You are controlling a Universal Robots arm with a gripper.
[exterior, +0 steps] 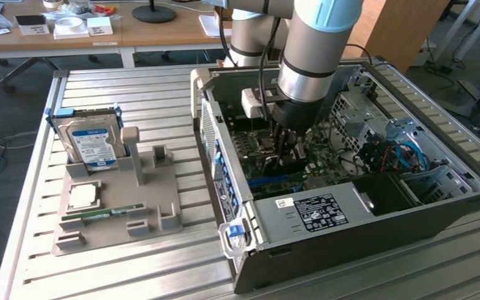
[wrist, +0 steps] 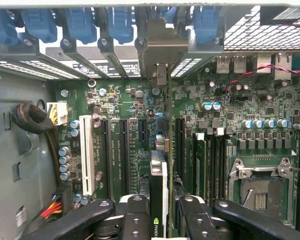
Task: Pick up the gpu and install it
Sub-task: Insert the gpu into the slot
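black tool (wrist: 159, 210) fingers (wrist: 135, 215) nearest the lens, closed on the gpu (wrist: 158, 180), one on each flat side, a green-and-white logo strip showing between them. gpu seen edge-on, a thin blade running away from the tool over the green motherboard (wrist: 115, 100) toward the row of blue clips (wrist: 80, 22) at the case's back wall. it lies between the long black slots, with a white slot (wrist: 86, 155) off to one side and the bare metal processor socket (wrist: 260, 190) to the other. cannot tell whether its lower edge is seated in a slot or just above one. exterior view: arm (exterior: 315, 56) reaches straight down into the open computer case (exterior: 374, 231), which lies on its side on the slatted metal worktop (exterior: 140, 87). tool low inside, close over the board. to the exterior view's left, well apart from the case, a grey holder (exterior: 140, 206) stands on the worktop. a hard drive (exterior: 94, 144) with a blue label stands upright in it, a small green memory stick (exterior: 107, 214) lies near its front.
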